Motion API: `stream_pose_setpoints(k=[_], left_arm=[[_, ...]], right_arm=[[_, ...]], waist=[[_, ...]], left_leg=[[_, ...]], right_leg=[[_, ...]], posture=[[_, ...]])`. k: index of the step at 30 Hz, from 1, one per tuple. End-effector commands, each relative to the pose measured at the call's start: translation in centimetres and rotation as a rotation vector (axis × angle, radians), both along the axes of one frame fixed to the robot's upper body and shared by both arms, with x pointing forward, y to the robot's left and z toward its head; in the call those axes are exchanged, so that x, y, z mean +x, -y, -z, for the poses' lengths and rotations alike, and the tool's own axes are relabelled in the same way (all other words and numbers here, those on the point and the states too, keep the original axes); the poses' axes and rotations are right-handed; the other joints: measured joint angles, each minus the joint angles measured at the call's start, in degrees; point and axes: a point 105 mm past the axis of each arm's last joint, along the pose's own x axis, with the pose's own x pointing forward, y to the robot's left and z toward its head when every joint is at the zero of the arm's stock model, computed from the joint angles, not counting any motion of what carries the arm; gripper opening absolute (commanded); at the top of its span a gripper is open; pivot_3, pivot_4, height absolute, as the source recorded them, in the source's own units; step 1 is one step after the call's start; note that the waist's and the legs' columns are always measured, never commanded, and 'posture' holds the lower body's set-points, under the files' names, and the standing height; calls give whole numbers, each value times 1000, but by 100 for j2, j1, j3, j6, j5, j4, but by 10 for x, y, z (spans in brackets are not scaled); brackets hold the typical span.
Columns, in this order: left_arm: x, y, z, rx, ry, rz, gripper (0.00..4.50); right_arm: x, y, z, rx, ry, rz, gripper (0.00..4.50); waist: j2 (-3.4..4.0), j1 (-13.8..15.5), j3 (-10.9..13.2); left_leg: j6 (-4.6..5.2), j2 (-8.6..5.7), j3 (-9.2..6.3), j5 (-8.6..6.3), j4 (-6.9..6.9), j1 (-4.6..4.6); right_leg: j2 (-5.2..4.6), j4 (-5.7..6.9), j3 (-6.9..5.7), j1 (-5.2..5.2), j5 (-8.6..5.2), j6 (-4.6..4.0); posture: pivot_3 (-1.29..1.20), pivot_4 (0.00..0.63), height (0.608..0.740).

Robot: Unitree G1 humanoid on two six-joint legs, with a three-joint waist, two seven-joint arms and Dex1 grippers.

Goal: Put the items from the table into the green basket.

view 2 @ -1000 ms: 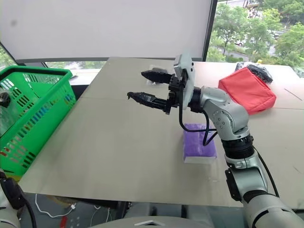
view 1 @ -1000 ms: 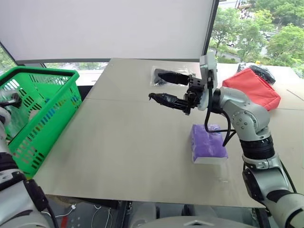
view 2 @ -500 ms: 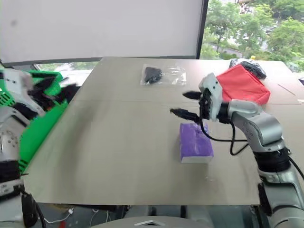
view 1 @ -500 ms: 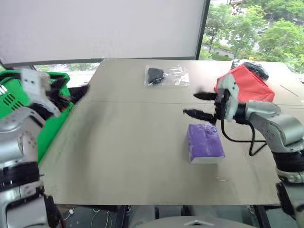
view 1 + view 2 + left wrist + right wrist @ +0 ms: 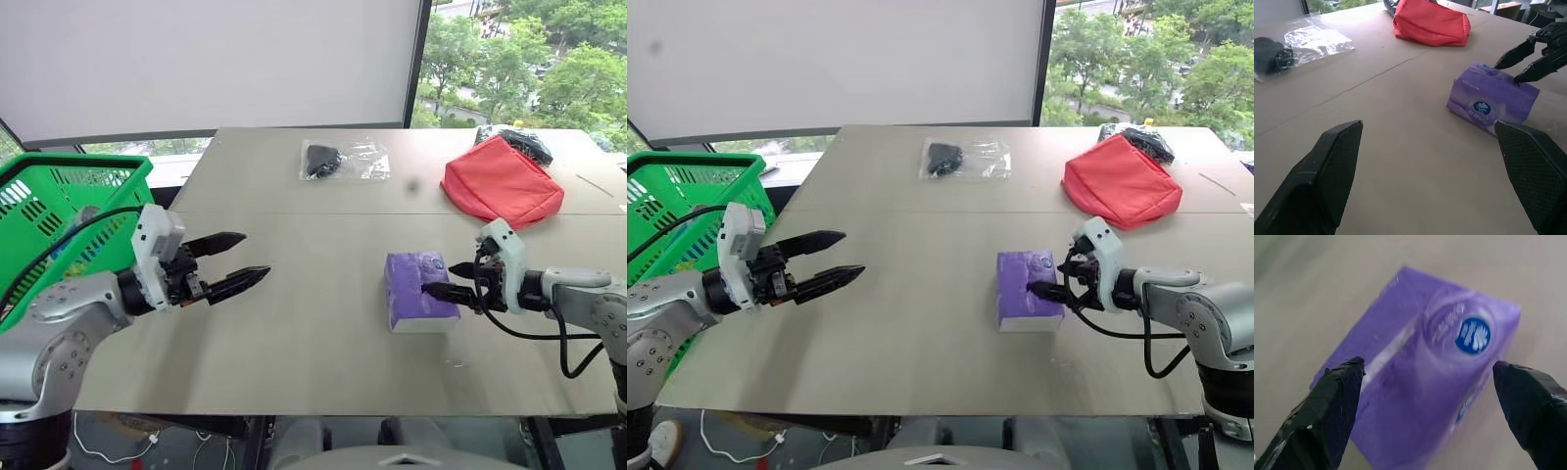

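Both right gripper (image 5: 439, 279) jaws, spread apart, flank the purple pack's (image 5: 419, 291) near end on the table (image 5: 294, 323).

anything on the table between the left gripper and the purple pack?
Nothing. In the left eye view, bare table runs from the open left gripper to the purple pack. The left wrist view shows the same bare stretch.

Both grippers' fingers (image 5: 238, 285) apart
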Motion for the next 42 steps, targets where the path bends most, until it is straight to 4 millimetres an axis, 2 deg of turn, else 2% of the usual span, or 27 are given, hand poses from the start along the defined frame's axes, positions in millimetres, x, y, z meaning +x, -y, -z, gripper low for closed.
stream_pose_setpoints(k=[1, 4, 10, 11, 13, 16, 20, 21, 27, 30, 32, 36, 40, 42], left_arm=[[-11, 14, -5, -2, 5, 63, 4436], [-26, 22, 3, 21, -60, 138, 4436], [-43, 30, 7, 19, -116, 225, 4436], [-43, 30, 7, 21, -118, 230, 4500], [-44, 30, 8, 26, -120, 233, 4500], [-44, 30, 9, 35, -122, 234, 4500], [-44, 30, 10, 38, -123, 235, 4500], [-44, 30, 10, 35, -123, 234, 4500], [-35, 32, 14, -20, -103, 179, 4500], [-21, 33, 8, -152, -70, 93, 4500], [-17, 33, 6, -196, -69, 63, 4500], [8, 38, -9, -490, -56, -65, 4500], [18, 48, -12, -567, -68, -114, 4500], [25, 52, -15, -614, -79, -124, 4500]], right_arm=[[-4, 0, -1, 31, -60, 55, 4500], [-7, 1, 10, 30, -120, 85, 4500], [-9, -12, 15, 84, -159, 57, 4500], [-8, -13, 16, 83, -161, 57, 3958], [-8, -14, 17, 82, -166, 57, 3307], [-8, -14, 19, 78, -172, 59, 1781], [-6, -15, 17, 90, -165, 66, 213], [-5, -16, 16, 97, -157, 66, 6], [13, -36, -12, 233, 18, 40, 6], [25, -50, -40, 355, 125, 24, 6], [29, -55, -49, 387, 164, 20, 6], [32, -75, -73, 443, 303, -48, 6], [31, -86, -80, 387, 420, -119, 6], [29, -94, -87, 419, 461, -157, 6]], waist=[[1, -4, 1], [12, -6, 6], [18, -2, 9], [19, -1, 8], [18, -3, 8], [18, -16, 8], [17, -11, 7], [17, -11, 7], [28, -16, 14], [28, -30, 15], [26, -28, 13], [20, 14, 9], [15, -27, 7], [16, -31, 7]], left_leg=[[0, 3, 1, 0, 0, -2], [0, 9, 7, 0, -2, -5], [0, 7, 12, 0, -2, -2], [0, 7, 13, 0, -2, -2], [0, 7, 14, 0, -2, -1], [0, 10, 19, 0, -2, -1], [0, 17, 26, 0, -3, 1], [0, 19, 28, 0, -2, 2], [0, 35, 56, -1, -4, 5], [0, 36, 67, -1, -4, 4], [0, 40, 69, -1, -4, 4], [3, 38, 63, -2, -3, -7], [6, 37, 72, -4, 1, -10], [6, 38, 73, -4, 0, -8]], right_leg=[[2, -1, 1, -3, 0, 0], [8, 0, 8, -9, 0, -2], [9, 1, 10, -8, -1, -1], [10, 1, 11, -8, -1, -1], [14, 1, 12, -8, -1, -1], [20, 0, 19, -8, -2, -1], [27, 0, 24, -8, -2, -1], [29, 0, 26, -8, -2, -1], [47, -1, 50, -10, -2, -1], [48, 1, 60, -16, -1, 0], [52, 3, 63, -19, 0, 0], [42, -4, 55, -26, 1, 0], [39, -3, 65, -32, 3, 3], [41, -2, 67, -32, 3, 3]], posture=[[-16, 0, 740], [-14, 0, 740], [-8, 0, 740], [-3, 0, 740], [-2, 0, 740], [1, 0, 740], [1, 0, 740], [-2, 0, 740], [-8, 0, 740], [-16, 0, 740], [-19, 0, 740], [-26, 0, 740], [-25, 0, 740], [-16, 0, 740]])
